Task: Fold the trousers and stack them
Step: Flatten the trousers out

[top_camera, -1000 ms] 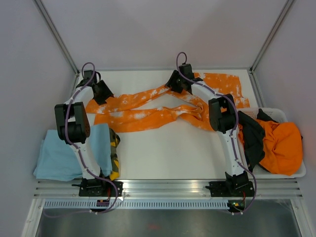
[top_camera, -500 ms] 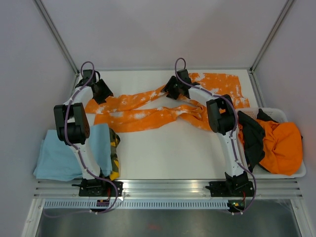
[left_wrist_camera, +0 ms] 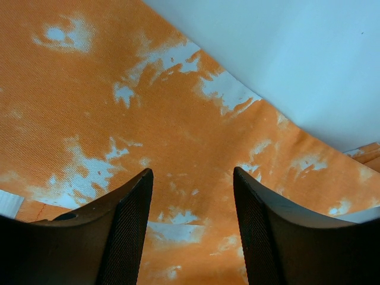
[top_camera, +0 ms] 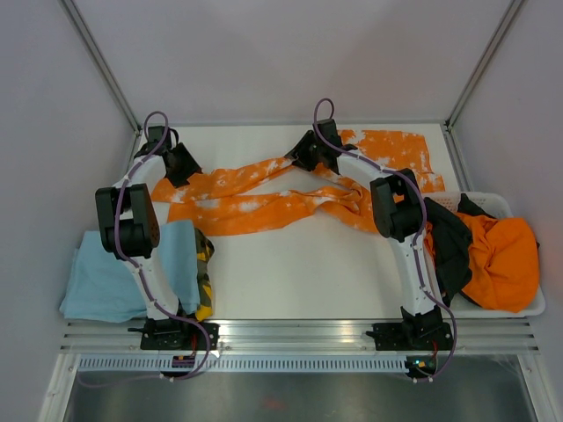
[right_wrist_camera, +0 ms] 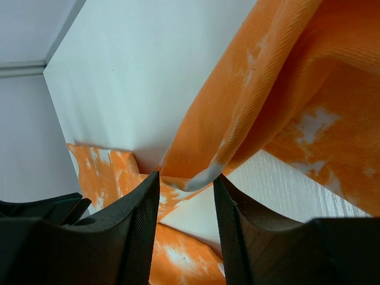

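My right tool (right_wrist_camera: pixel 186 178) stands half open astride a leg fold of the trousers (right_wrist_camera: pixel 279 89). I should seat the fold deep before pinching. My left tool (left_wrist_camera: pixel 192 175) hovers open above them.

Bright even light, faint shadows — sharp focus

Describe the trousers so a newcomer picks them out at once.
On the white table, look across the far half: the trousers sprawl there, long legs stretched leftwards. They are bright orange blotched with white, unlike the plain orange garment in the tray at right or the light blue cloth at near left.
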`<state>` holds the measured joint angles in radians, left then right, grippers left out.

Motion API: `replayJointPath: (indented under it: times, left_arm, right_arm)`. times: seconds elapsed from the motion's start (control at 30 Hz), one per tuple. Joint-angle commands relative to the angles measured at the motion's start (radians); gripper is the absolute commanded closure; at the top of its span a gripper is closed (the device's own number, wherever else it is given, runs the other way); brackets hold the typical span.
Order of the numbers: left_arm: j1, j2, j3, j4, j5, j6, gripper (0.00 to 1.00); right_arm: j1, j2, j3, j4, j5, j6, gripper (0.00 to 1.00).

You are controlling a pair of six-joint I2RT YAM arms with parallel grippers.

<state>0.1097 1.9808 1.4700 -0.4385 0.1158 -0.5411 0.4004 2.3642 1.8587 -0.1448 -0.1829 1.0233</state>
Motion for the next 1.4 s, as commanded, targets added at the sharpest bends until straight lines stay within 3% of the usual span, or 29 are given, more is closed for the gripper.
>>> replayJointPath:
  times: [0.0,0.13,0.17,0.23,0.33,0.43,0.57,0.63,0.67,0.73,0.83,0.87,1.0,1.1,1.23,1.37]
  left_arm:
    - [-0.001,-0.043,-0.007,0.034,0.018,-0.017,0.38]
    - [0.001,-0.043,-0.011,0.029,0.010,-0.013,0.38]
    - [0.001,-0.043,-0.011,0.029,0.008,-0.013,0.38]
    - [-0.001,-0.042,-0.011,0.027,0.008,-0.011,0.38]
    - [0.001,-0.051,-0.008,0.026,0.004,-0.008,0.38]
    - [0.001,-0.071,-0.013,0.024,-0.033,-0.007,0.38]
    - [0.001,-0.092,-0.022,0.049,-0.071,-0.019,0.37]
    - [0.001,-0.079,-0.020,0.076,-0.091,-0.034,0.38]
    - [0.001,-0.054,-0.010,0.086,-0.094,-0.048,0.38]
    - [-0.001,-0.022,0.012,0.099,-0.097,-0.063,0.38]
    - [-0.001,0.048,0.064,0.100,-0.110,-0.091,0.38]
    - [0.001,0.064,0.079,0.096,-0.111,-0.098,0.38]
    - [0.001,0.118,0.139,0.060,-0.160,-0.146,0.38]
    - [-0.001,0.113,0.116,0.043,-0.182,-0.174,0.38]
    - [-0.001,0.124,0.107,0.037,-0.240,-0.195,0.38]
    - [-0.001,0.234,0.215,-0.028,-0.229,-0.267,0.40]
  right_arm:
    - [0.006,-0.025,0.033,0.011,0.019,0.024,0.52]
    - [0.008,0.016,0.076,-0.019,0.022,0.009,0.56]
    - [0.006,0.029,0.079,-0.012,0.022,0.006,0.70]
    - [0.005,0.052,0.111,0.001,0.022,-0.002,0.88]
    - [0.006,0.079,0.172,0.075,0.002,-0.012,0.99]
    - [0.008,0.183,0.310,0.137,-0.036,-0.031,1.00]
    - [0.006,0.358,0.616,0.137,-0.017,-0.058,1.00]
    - [0.005,0.409,0.635,0.204,0.002,-0.058,0.99]
    - [0.003,0.418,0.616,0.233,0.034,-0.060,0.97]
    - [0.003,0.446,0.608,0.237,0.045,-0.066,0.74]
    - [-0.003,0.468,0.632,0.194,-0.021,-0.084,0.30]
    - [-0.003,0.461,0.622,0.194,-0.047,-0.100,0.24]
    - [-0.003,0.374,0.590,0.098,-0.096,-0.224,0.16]
    - [-0.005,0.221,0.537,0.039,-0.076,-0.343,0.12]
    - [-0.006,0.078,0.464,-0.028,-0.046,-0.454,0.11]
    - [-0.009,-0.055,0.308,-0.134,0.075,-0.543,0.12]
